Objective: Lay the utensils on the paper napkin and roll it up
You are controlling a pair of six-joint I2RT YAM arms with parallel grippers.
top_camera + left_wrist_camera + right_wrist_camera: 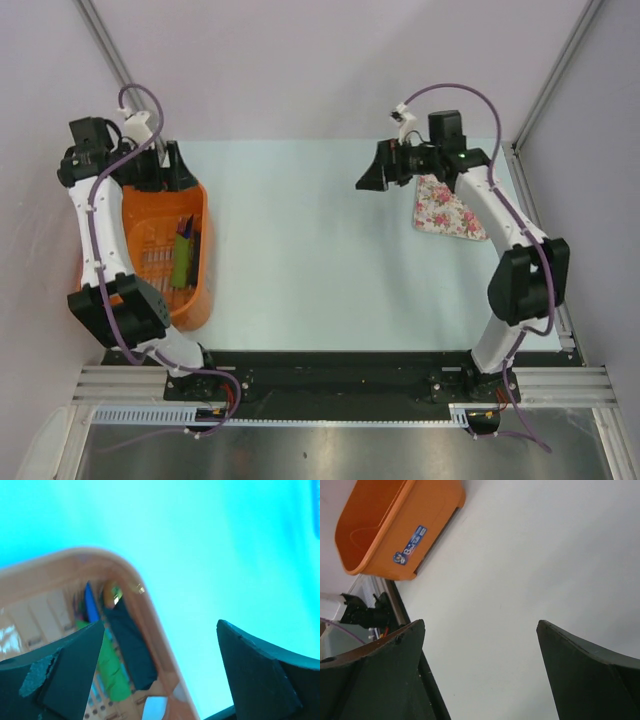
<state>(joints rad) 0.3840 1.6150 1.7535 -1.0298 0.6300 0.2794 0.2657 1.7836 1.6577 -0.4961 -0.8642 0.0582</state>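
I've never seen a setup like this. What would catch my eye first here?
The bright orange basket at the left edge of the table, with a green napkin and dark-handled utensils lying inside it. Next, the pink floral pad near the far right, partly under the right arm.

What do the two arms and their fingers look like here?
The left arm and right arm have white links and black joints, with a purple cable along each. The fingers are dark tapered wedges. A green light shows on the right arm.
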